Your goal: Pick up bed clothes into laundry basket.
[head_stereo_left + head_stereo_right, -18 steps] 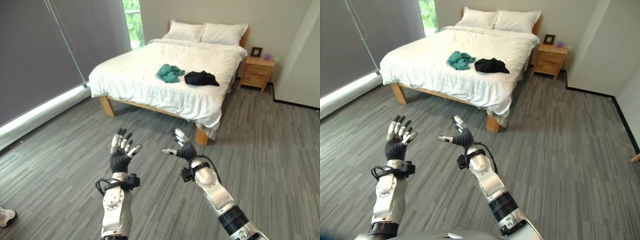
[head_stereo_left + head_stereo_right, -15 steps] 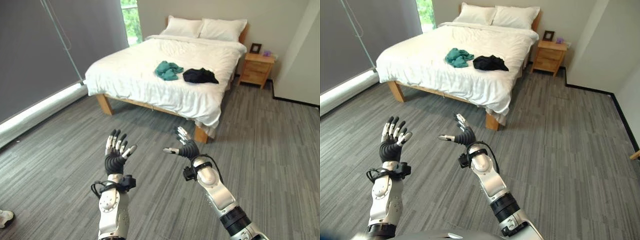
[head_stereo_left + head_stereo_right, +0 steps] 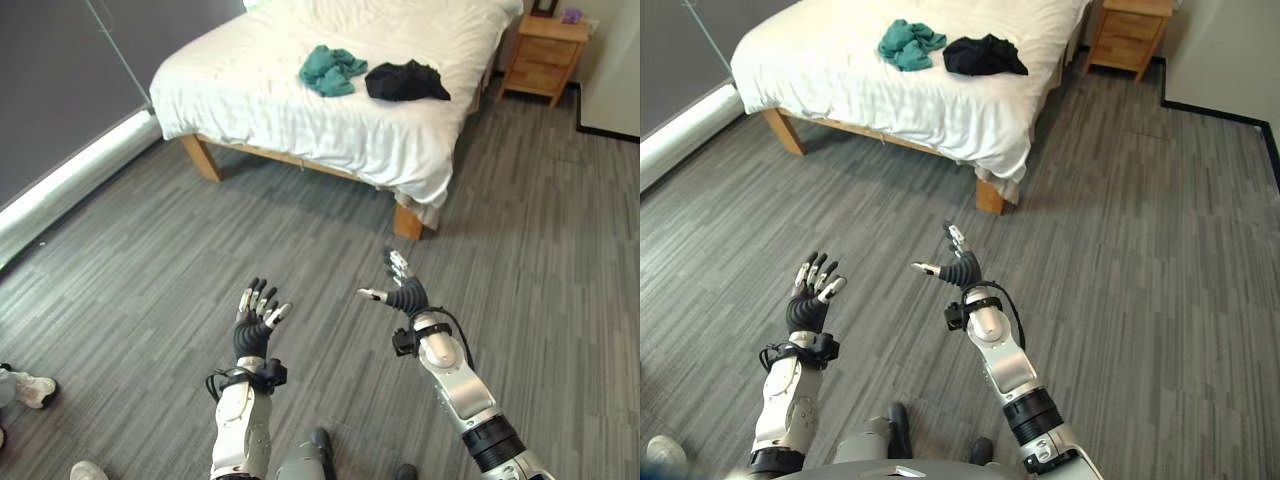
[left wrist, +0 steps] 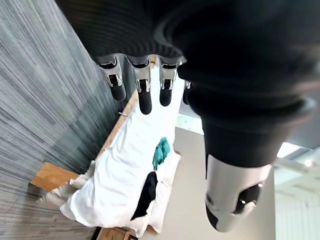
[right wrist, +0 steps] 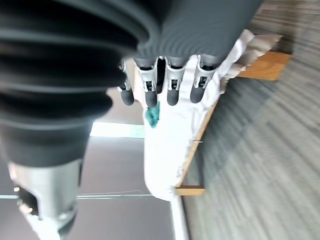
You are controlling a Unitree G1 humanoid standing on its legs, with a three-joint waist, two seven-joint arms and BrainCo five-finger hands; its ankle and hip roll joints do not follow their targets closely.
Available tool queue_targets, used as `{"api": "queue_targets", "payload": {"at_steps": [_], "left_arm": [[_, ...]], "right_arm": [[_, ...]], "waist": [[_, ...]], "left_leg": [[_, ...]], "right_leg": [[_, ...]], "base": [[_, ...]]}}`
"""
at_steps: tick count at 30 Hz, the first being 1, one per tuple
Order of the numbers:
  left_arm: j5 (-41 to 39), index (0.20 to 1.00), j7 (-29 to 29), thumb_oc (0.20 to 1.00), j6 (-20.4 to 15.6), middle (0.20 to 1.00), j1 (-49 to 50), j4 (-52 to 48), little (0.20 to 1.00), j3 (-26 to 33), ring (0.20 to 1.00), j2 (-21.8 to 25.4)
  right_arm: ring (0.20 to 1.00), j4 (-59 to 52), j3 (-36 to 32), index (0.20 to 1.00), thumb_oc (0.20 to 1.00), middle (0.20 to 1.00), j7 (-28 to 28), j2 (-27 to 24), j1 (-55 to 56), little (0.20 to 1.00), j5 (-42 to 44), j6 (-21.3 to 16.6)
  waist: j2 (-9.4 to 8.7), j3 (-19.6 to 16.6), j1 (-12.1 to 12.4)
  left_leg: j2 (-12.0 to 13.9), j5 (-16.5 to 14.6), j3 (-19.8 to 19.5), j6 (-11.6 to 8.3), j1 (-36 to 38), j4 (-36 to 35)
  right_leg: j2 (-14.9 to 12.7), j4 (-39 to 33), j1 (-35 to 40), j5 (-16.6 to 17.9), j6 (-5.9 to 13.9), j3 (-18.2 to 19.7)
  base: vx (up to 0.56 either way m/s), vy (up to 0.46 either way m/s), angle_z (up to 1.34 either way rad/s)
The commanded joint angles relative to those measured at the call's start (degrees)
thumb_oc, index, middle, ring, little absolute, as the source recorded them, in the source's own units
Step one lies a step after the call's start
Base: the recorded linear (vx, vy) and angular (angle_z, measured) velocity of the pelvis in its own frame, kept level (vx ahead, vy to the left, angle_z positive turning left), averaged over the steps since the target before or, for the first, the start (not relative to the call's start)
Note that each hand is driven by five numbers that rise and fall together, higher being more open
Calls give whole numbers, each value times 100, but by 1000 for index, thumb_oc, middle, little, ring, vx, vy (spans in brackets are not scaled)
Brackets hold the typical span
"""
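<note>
1. A wooden-framed bed with a white quilt point(image 3: 300, 90) stands at the far side of the room, on a grey wood-grain plank floor point(image 3: 130, 300).
2. A crumpled teal cloth garment point(image 3: 331, 70) lies on the quilt, toward the near middle part of the bed.
3. A crumpled black cloth garment point(image 3: 405, 81) lies just to the right of the teal garment, close beside it; whether the two touch cannot be told.
4. A small light wooden nightstand with drawers point(image 3: 546, 56) stands at the far right, just beside the bed.
5. The left hand point(image 3: 254, 322) hovers over the floor at near centre-left, well apart from the bed, its fingers point(image 4: 144, 96) straight and spread, released and holding nothing.
6. The right hand point(image 3: 405, 295) hovers over the floor at near centre-right, level with the left hand, its fingers point(image 5: 171, 90) straight and released, the thumb out to the side, holding nothing.
7. A person's white shoe point(image 3: 30, 388) rests on the floor at the near left edge, and another shoe tip point(image 3: 88, 470) shows nearer still.
</note>
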Motion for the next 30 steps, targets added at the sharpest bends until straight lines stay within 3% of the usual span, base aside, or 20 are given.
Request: {"api": "queue_targets", "payload": {"at_steps": [1, 4, 6, 7, 9, 11, 13, 14, 15, 16, 18, 20, 22, 23, 24, 26, 27, 28, 29, 30], "left_arm": [[74, 1000, -42, 1000, -352, 1000, 46, -256, 1000, -89, 1000, 176], [68, 1000, -130, 1000, -313, 1000, 195, -256, 1000, -145, 1000, 272], [74, 1000, -195, 1000, -258, 1000, 176, -250, 1000, -251, 1000, 296], [69, 1000, -226, 1000, -142, 1000, 68, -175, 1000, -394, 1000, 252], [96, 1000, -267, 1000, -116, 1000, -5, -202, 1000, -544, 1000, 334], [154, 1000, -335, 1000, -134, 1000, -192, -248, 1000, -685, 1000, 533], [152, 1000, -430, 1000, -121, 1000, -290, -207, 1000, -744, 1000, 540], [149, 1000, -467, 1000, -92, 1000, -298, -191, 1000, -777, 1000, 524], [125, 1000, -501, 1000, -57, 1000, -279, -189, 1000, -779, 1000, 499], [150, 1000, -547, 1000, -28, 1000, -292, -121, 1000, -777, 1000, 447], [182, 1000, -568, 1000, 27, 1000, -376, 24, 1000, -785, 1000, 377], [235, 1000, -543, 1000, 37, 1000, -444, 88, 1000, -824, 1000, 324], [266, 1000, -585, 1000, 5, 1000, -486, 197, 1000, -945, 1000, 209], [268, 1000, -585, 1000, 1, 1000, -481, 198, 1000, -944, 1000, 202], [273, 1000, -665, 1000, 7, 1000, -431, 253, 1000, -1057, 1000, 66], [343, 1000, -601, 1000, -97, 1000, -425, 199, 1000, -1139, 1000, -29], [336, 1000, -559, 1000, -114, 1000, -527, 229, 1000, -1176, 1000, -119], [337, 1000, -558, 1000, -114, 1000, -543, 232, 1000, -1177, 1000, -114], [334, 1000, -567, 1000, -215, 1000, -576, 215, 1000, -1248, 1000, -81], [336, 1000, -577, 1000, -254, 1000, -555, 218, 1000, -1269, 1000, -71]], "right_arm": [[1000, -469, -149, 1000, 1000, 1000, 148, 182, 66, 1000, 45, -279], [1000, -388, -70, 1000, 1000, 1000, 230, 274, 250, 1000, -8, -281], [1000, -328, -119, 1000, 1000, 1000, 194, 319, 323, 1000, -2, -367], [1000, -212, -219, 1000, 1000, 1000, 144, 375, 363, 1000, 10, -422], [1000, -217, -324, 1000, 1000, 1000, 165, 379, 360, 1000, 41, -444], [1000, -234, -412, 1000, 1000, 1000, 160, 351, 279, 1000, 15, -494], [1000, -318, -453, 1000, 1000, 1000, 172, 355, 282, 1000, 34, -499], [1000, -378, -456, 1000, 1000, 1000, 198, 362, 333, 1000, 45, -499], [1000, -458, -429, 1000, 1000, 1000, 250, 329, 369, 1000, 35, -511], [1000, -511, -401, 1000, 1000, 1000, 264, 316, 426, 1000, 4, -508], [1000, -503, -392, 1000, 1000, 1000, 209, 351, 524, 1000, -2, -524], [1000, -509, -368, 1000, 1000, 1000, 159, 323, 613, 1000, -22, -564], [1000, -574, -382, 1000, 1000, 1000, 114, 166, 815, 1000, -62, -599], [1000, -584, -375, 1000, 1000, 1000, 113, 157, 825, 1000, -60, -597], [1000, -566, -375, 1000, 1000, 1000, 184, 110, 943, 1000, -70, -565], [1000, -381, -356, 1000, 1000, 1000, 177, 16, 902, 1000, -172, -536], [1000, -240, -393, 1000, 1000, 1000, 137, -61, 829, 1000, -280, -515], [1000, -235, -404, 1000, 1000, 1000, 138, -56, 811, 1000, -281, -517], [1000, -250, -463, 1000, 1000, 1000, 206, -68, 822, 1000, -245, -512], [1000, -231, -457, 1000, 1000, 1000, 239, -73, 811, 1000, -237, -503]], "waist": [[-228, -256, 227], [-198, -308, 294], [-149, -295, 310], [-123, -297, 303], [-12, -249, 217], [49, -322, 253], [61, -395, 153], [54, -398, 35], [-5, -413, -57], [-157, -430, -247], [-200, -435, -382], [-197, -460, -433], [-165, -563, -601], [-173, -554, -603], [-131, -674, -737], [-91, -541, -713], [-225, -359, -645], [-223, -356, -671], [-286, -295, -635], [-302, -290, -611]], "left_leg": [[259, 966, 296, -458, 632, -831], [101, 1133, 234, -442, 1064, -872], [-21, 1191, 392, -388, 1433, -872], [-30, 1134, 518, -373, 1573, -872], [16, 1025, 586, -353, 1740, -872], [151, 913, 862, -408, 1747, -872], [44, 757, 879, -417, 1807, -872], [-83, 624, 837, -419, 1921, -872], [-215, 514, 809, -416, 2007, -872], [-446, 280, 863, -421, 2308, -872], [-558, -3, 899, -465, 2643, -872], [-653, -201, 948, -466, 2841, -872], [-924, -648, 739, -414, 3206, -872], [-936, -633, 739, -411, 3210, -872], [-1148, -875, 538, -425, 3593, -872], [-926, -802, 533, -682, 3410, 888], [-405, -373, 251, -841, 2590, 2988], [-371, -392, 208, -835, 2488, 3109], [-176, -281, -171, -934, 1628, 4167], [-284, -484, -340, -792, 1116, 4217]], "right_leg": [[-473, -102, 1029, -294, 524, 9], [-410, -102, 1585, -367, 673, 141], [-553, 1011, 1442, -545, 891, 123], [-705, 1789, 1139, -404, 975, 145], [-913, 3357, 248, 39, 933, 343], [-1308, 3934, -666, 166, 896, 102], [-1302, 3424, -1037, 47, 742, -159], [-1114, 2935, -1265, 104, 703, -238], [-968, 2297, -1353, 306, 743, -254], [-1033, 988, -1570, 872, 732, -421], [-1109, -102, -1691, 1508, 785, -685], [-1210, -102, -1954, 1587, 832, -747], [-1090, -102, -2019, 1614, 695, -437], [-1099, -102, -2017, 1630, 685, -429], [-927, -102, -1707, 1803, 407, -219], [-895, -102, -942, 1752, 351, -382], [-878, -102, -427, 1539, 318, -354], [-876, -102, -456, 1559, 300, -383], [-805, -102, -197, 1315, 258, -307], [-775, -102, -103, 1186, 247, -214]], "base": [[183, 43, -16], [594, 208, -36], [472, 283, -38], [392, 252, -9], [305, 212, 10], [300, 171, 16], [332, 119, -4], [292, 29, 32], [605, -18, 42], [479, -32, 32], [488, -17, 23], [453, 2, 34], [505, -1, 1], [638, -70, -21], [644, -141, -24], [794, -297, -3], [495, -297, 6], [568, -294, -6], [358, -103, -21], [375, -94, -18]]}}
